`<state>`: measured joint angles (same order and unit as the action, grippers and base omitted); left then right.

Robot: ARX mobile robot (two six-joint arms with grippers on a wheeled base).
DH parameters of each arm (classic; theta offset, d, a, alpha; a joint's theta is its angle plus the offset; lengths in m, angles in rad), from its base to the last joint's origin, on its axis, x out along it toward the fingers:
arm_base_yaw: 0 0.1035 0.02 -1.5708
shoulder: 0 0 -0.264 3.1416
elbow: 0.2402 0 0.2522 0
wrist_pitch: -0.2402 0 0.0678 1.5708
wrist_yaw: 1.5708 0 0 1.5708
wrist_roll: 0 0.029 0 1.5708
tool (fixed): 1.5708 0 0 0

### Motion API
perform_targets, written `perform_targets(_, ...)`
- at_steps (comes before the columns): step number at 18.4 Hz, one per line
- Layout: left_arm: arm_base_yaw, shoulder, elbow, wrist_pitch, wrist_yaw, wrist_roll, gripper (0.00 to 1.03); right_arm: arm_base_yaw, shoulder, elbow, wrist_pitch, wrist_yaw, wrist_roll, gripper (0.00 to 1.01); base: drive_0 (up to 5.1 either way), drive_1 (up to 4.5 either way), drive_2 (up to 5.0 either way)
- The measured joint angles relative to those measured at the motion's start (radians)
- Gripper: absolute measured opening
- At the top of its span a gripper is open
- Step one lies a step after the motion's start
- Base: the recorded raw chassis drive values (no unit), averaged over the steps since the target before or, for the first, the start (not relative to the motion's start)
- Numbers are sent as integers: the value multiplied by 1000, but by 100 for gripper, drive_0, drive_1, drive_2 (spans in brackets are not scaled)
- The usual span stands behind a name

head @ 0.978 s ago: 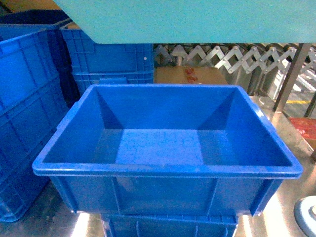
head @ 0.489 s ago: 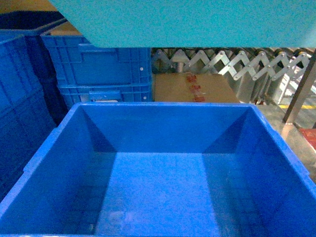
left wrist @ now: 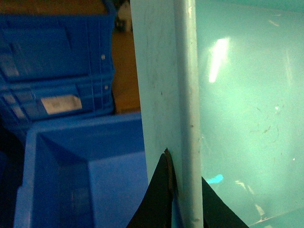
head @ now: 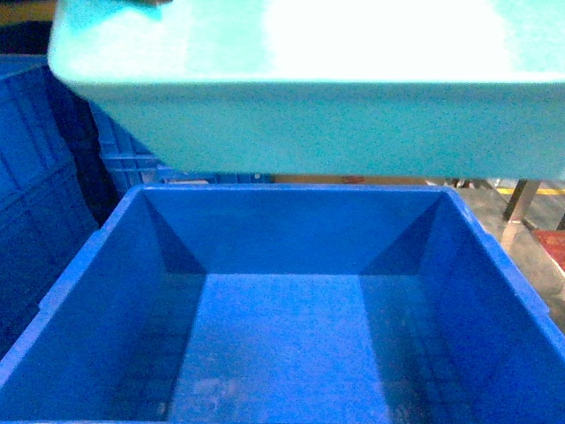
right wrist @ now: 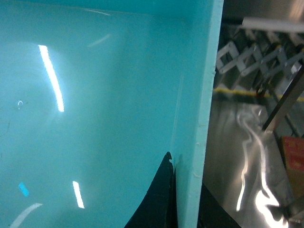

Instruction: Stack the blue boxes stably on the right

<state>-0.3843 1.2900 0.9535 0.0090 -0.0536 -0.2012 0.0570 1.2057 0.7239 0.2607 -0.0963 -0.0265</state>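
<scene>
You hold the turquoise tub [head: 353, 115] aloft across the top of the head frame, directly above the open blue box [head: 282, 336] filling the lower frame. The left gripper [left wrist: 183, 190] and right gripper [right wrist: 183, 190] each pinch a side rim. Lowering and seating it remain; nothing is stacked yet.

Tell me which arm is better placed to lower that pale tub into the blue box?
Neither alone. The left claw pinches one rim of the turquoise tub and the right claw the opposite rim. It hangs above the open blue box, so both should probably lower together.
</scene>
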Motion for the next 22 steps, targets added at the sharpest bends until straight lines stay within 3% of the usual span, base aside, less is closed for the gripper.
perform_targets(1,19,35,-12,-10,26,-13,2,2,37,-13,-5,-4,1,2,0,0,0)
perform_targets(5,87,195,-32,17,77,6,2,48,229,-4,16,11,17,2,0,0,0)
perform_targets(10,171,439,60,37,121,81,2,109,537,141,14,48,21,2,0,0,0)
perform_targets(12,187,518,60,44,124,132,2,135,626,142,14,78,26,2,0,0,0)
perform_targets(14,192,559,62,27,119,157,2,148,659,134,14,91,36,2,0,0,0)
perform_targets(18,195,578,3,51,113,176,2,201,696,100,30,128,64,2,0,0,0)
perform_targets(22,203,612,-27,67,103,163,2,219,759,101,66,135,52,2,0,0,0)
